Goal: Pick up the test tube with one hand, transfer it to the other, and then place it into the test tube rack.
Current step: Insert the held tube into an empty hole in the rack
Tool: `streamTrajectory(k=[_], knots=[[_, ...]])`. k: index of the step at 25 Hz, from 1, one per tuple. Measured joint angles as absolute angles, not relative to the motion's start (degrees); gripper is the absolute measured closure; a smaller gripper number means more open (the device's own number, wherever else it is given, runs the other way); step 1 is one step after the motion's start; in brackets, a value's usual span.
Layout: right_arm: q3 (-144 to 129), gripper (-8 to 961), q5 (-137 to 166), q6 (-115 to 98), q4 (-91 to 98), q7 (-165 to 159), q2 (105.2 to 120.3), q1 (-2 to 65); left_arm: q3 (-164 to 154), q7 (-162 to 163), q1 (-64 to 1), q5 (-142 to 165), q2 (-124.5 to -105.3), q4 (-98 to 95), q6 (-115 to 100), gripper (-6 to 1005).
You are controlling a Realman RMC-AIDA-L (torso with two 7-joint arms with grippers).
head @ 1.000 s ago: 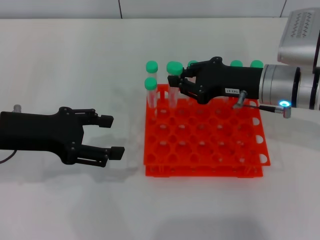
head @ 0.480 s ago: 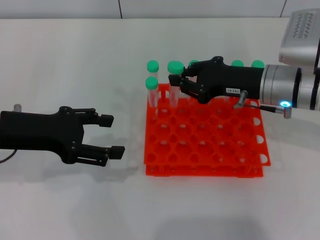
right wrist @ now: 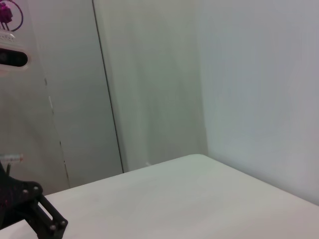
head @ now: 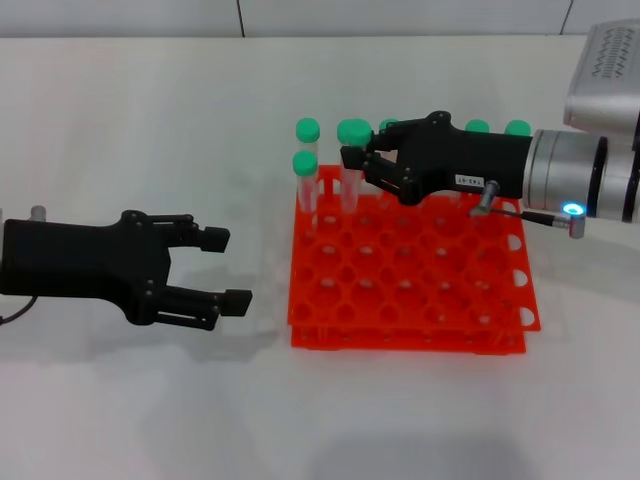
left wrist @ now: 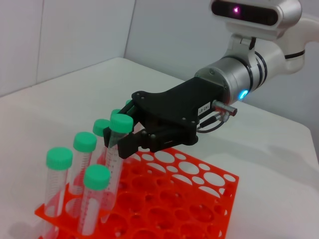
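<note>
The orange-red test tube rack (head: 420,290) stands right of centre on the white table and also shows in the left wrist view (left wrist: 189,199). My right gripper (head: 358,165) reaches in from the right over the rack's back row and is shut on a green-capped test tube (head: 351,185). In the left wrist view this tube (left wrist: 113,159) leans slightly, its lower end down in a rack hole, with the right gripper (left wrist: 124,142) around its upper part. My left gripper (head: 228,268) is open and empty, well above the table left of the rack.
Two more green-capped tubes (head: 305,175) stand in the rack's back left corner. Several more green caps (head: 478,127) show along the back row behind my right arm. The rack's front rows hold no tubes. White walls close off the table behind.
My right gripper and the held tube have stayed in place over the back row. The left gripper has hardly moved.
</note>
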State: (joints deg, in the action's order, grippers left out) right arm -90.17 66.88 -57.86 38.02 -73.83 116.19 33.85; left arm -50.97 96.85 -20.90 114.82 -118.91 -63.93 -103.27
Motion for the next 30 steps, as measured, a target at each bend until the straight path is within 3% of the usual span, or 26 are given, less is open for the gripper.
streamTrajectory(k=[30], knots=[[-90.17, 737, 65.72, -58.54, 37.1, -72.18, 116.19, 33.81, -50.97, 96.86, -21.09, 114.87, -118.91, -63.55, -103.55, 135]])
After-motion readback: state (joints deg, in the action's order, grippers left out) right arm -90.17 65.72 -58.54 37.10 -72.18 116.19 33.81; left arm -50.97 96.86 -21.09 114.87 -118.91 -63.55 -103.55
